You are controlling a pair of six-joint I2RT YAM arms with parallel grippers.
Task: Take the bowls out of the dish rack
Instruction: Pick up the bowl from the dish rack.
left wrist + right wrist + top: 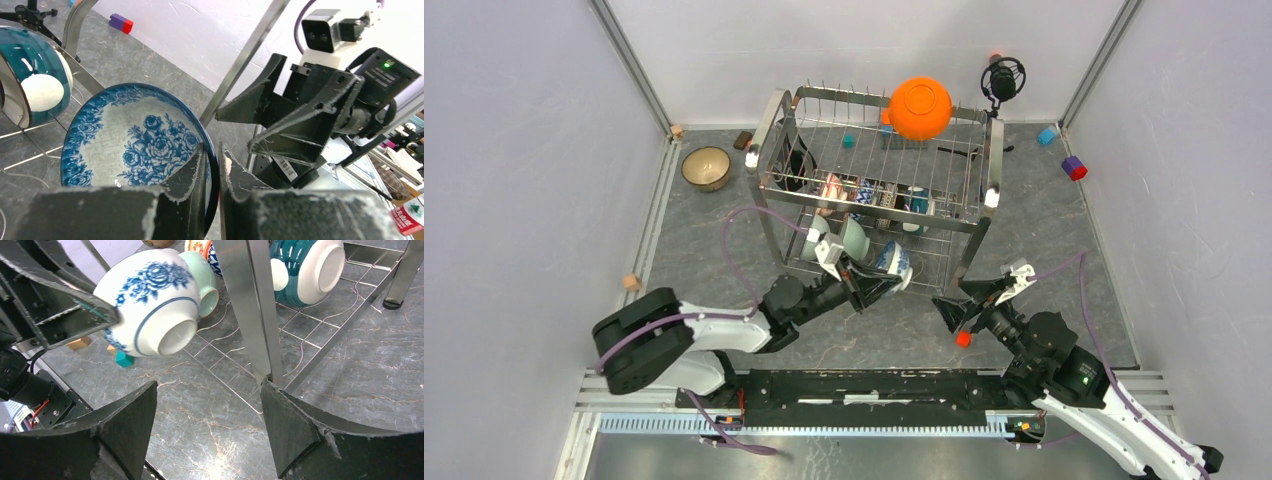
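Note:
The steel dish rack (767,130) stands mid-table. My left gripper (882,283) is shut on the rim of a blue-and-white patterned bowl (894,263), held tilted at the rack's lower front edge; one finger is inside the bowl (135,140) and one outside, around my left gripper (212,160). A pale green bowl (852,238) sits just behind it. My right gripper (964,298) is open and empty near the rack's front right post (250,305); the held bowl (150,305) shows to its left. An orange bowl (920,107) sits on the top tier. A brown-gold bowl (706,167) lies on the table at the left.
A teal bowl (916,205) and a red-and-white patterned bowl (834,188) stand in the rack. A black microphone stand (1002,78) is behind it. Small blocks lie about: blue (1047,135), purple-red (1074,168), red-orange (963,339), wooden (631,282).

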